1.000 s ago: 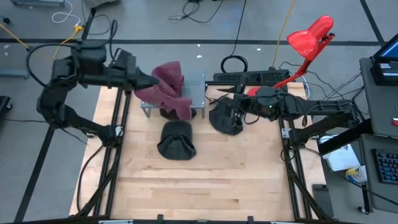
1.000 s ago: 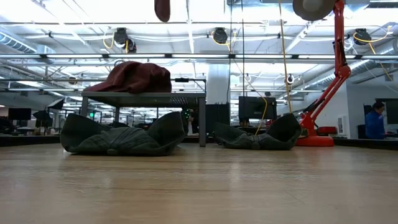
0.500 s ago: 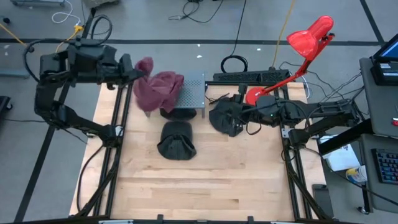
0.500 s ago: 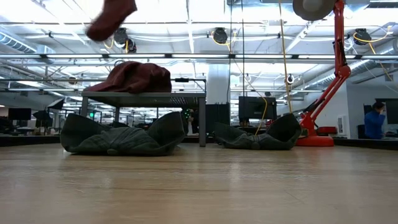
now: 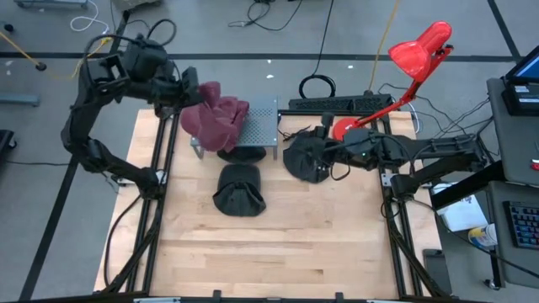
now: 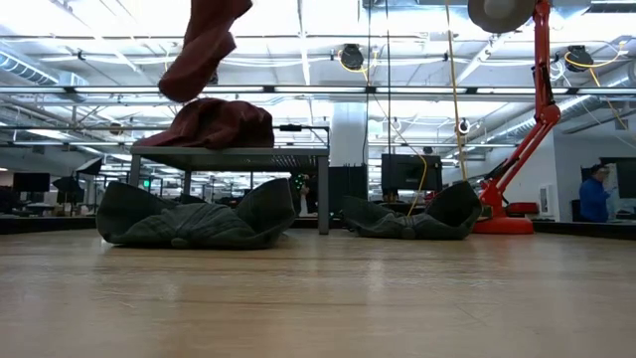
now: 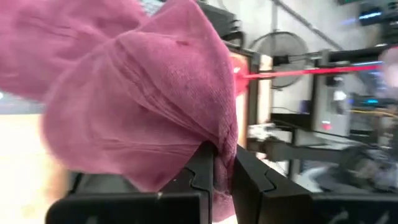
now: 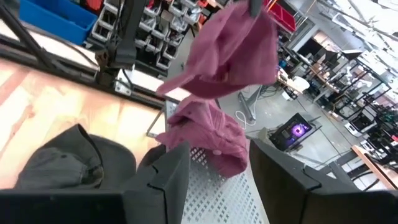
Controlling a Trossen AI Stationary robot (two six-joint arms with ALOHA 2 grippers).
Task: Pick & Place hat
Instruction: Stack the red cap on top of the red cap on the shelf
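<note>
My left gripper (image 5: 187, 91) is high over the table's far left, shut on a maroon hat (image 6: 204, 45). That hat hangs just above a second maroon hat (image 6: 214, 124), which lies on top of a small metal rack (image 5: 263, 118). My right gripper (image 8: 221, 152) stands open in the air right of the rack, above a dark hat (image 5: 305, 158) that lies on the table. Nothing is between its fingers. Another dark hat (image 5: 238, 189) lies on the table in front of the rack. A third dark one (image 5: 242, 154) shows under the rack. My left gripper pinches a gathered fold of the maroon hat's cloth (image 7: 222, 146) between its two fingers (image 7: 205, 174). The fingers slant down from the table's left. The hat is lifted clear and hangs slack below them, over the rack's left end.
A red desk lamp (image 5: 417, 50) stands on the table near its far edge, right of centre, with cables and a power strip (image 5: 337, 103) behind the rack. Bare wood (image 5: 278, 252) fills the near half of the table. A person (image 6: 596, 194) is far off in the room.
My left gripper has swung toward the table's far left corner and tipped downward, still shut on the maroon hat. The hat has swung left off the middle of the rack and sunk, and now hangs lower, just above the hat on the rack.
</note>
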